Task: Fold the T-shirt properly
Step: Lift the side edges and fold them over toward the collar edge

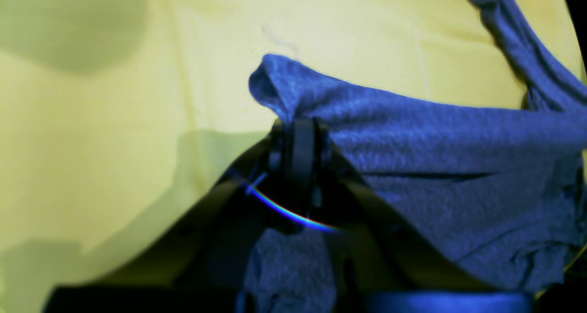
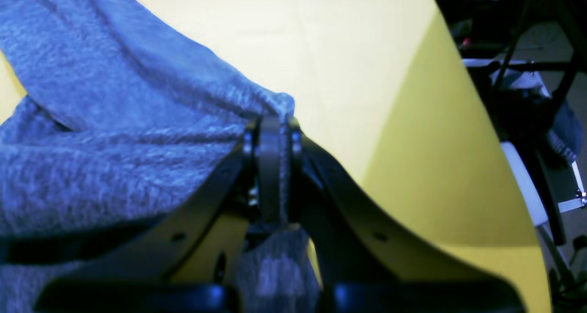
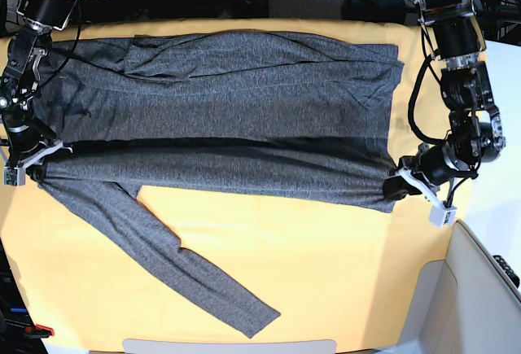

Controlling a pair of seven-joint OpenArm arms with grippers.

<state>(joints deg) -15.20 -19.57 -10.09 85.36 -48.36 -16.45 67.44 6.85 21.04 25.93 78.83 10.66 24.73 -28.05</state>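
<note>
No container shows in any view; the only carrier is my table (image 3: 326,264), covered edge to edge with a yellow-orange cloth (image 1: 91,134).

The T-shirt (image 3: 244,102) lies stretched lengthwise across the far half of the table, its upper part along the far edge and a lower band of fabric doubled over it, with a dark crease running between the two layers. One long sleeve (image 3: 171,260) trails away from that band toward the near edge, ending short of it.

My left pincer (image 3: 396,185) is pressed together on the shirt's end near the table's right edge as the base view shows it. In the left wrist view its tips (image 1: 298,134) pinch a bunched corner of grey knit, which stands up in a small peak above them and hangs away to the side, lifted off the cloth.

My right pincer (image 3: 34,171) is likewise clamped on the opposite end, at the table's left edge in the base view. In the right wrist view a gathered fold of the shirt rises just over its closed tips (image 2: 270,134).
</note>
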